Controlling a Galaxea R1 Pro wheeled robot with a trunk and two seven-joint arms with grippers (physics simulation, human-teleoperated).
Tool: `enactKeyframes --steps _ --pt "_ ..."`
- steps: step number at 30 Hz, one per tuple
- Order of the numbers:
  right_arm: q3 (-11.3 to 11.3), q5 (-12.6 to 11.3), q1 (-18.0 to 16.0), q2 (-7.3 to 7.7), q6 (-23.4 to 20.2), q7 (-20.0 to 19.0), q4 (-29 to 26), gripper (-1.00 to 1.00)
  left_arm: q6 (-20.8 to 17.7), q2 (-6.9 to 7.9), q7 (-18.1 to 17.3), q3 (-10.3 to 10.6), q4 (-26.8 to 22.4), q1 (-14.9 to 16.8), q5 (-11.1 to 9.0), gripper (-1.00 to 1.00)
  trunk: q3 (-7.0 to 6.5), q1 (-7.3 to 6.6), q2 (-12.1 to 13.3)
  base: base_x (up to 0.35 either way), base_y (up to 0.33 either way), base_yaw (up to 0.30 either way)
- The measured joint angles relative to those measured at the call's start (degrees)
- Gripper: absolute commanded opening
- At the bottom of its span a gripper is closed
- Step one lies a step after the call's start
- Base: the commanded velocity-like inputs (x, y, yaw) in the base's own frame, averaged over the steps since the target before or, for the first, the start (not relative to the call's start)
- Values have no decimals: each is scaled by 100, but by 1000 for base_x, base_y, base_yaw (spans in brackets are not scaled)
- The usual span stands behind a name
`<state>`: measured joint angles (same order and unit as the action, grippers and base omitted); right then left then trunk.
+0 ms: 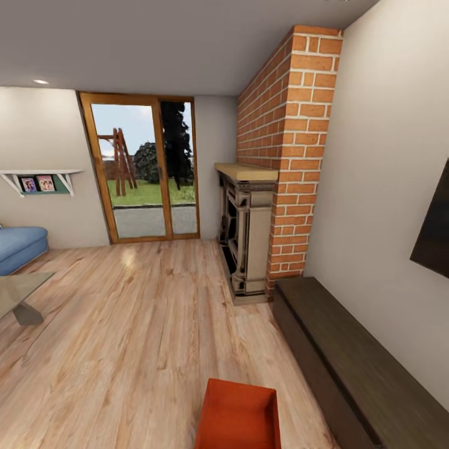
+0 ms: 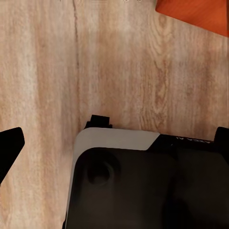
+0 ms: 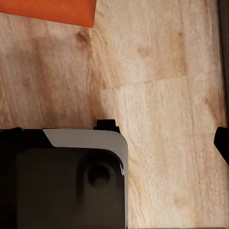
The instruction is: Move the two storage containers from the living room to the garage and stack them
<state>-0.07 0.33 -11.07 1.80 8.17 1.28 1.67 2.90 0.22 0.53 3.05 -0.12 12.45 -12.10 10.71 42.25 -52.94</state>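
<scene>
From the head camera I see the living room, with one storage container (image 1: 238, 415) on the light wood-plank floor (image 1: 125, 324) at the bottom edge of the picture, just in front of the robot. It is an orange-red rectangular bin, open-topped, with plain smooth walls and a darker shaded interior; its near end is cut off by the frame. It sits close to the dark low cabinet (image 1: 355, 362) along the right wall but does not touch it.

Further off stands the brick fireplace (image 1: 280, 156) with its pale mantel (image 1: 246, 171). A wooden-framed glass door (image 1: 144, 168) lies beyond, and a wall shelf (image 1: 40, 182) holds small pictures. The blue sofa (image 1: 20, 244) and a corner of the glass coffee table (image 1: 19, 293) are at the left edge, and a dark screen (image 1: 433, 231) hangs on the right wall.

In the left wrist camera a corner of the orange-red bin (image 2: 195, 13) shows over the planks, beside the robot's grey-and-black base (image 2: 143, 181). The right wrist camera shows a strip of the orange-red bin (image 3: 47, 10) likewise.

Only dark finger ends (image 2: 9, 145) appear at the picture margins in both wrist views, so I cannot tell how either gripper's jaws are set. Nothing is held in them.
</scene>
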Motion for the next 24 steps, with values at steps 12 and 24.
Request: enactKeyframes --steps 12,24 --pt "-1 -1 0 6 3 0 0 100 0 4 2 -4 0 0 0 100 0 0 0 0 0 -248" --pt "12 6 1 16 -6 -5 0 100 0 4 2 -4 -2 -1 0 100 0 0 0 0 0 -42"
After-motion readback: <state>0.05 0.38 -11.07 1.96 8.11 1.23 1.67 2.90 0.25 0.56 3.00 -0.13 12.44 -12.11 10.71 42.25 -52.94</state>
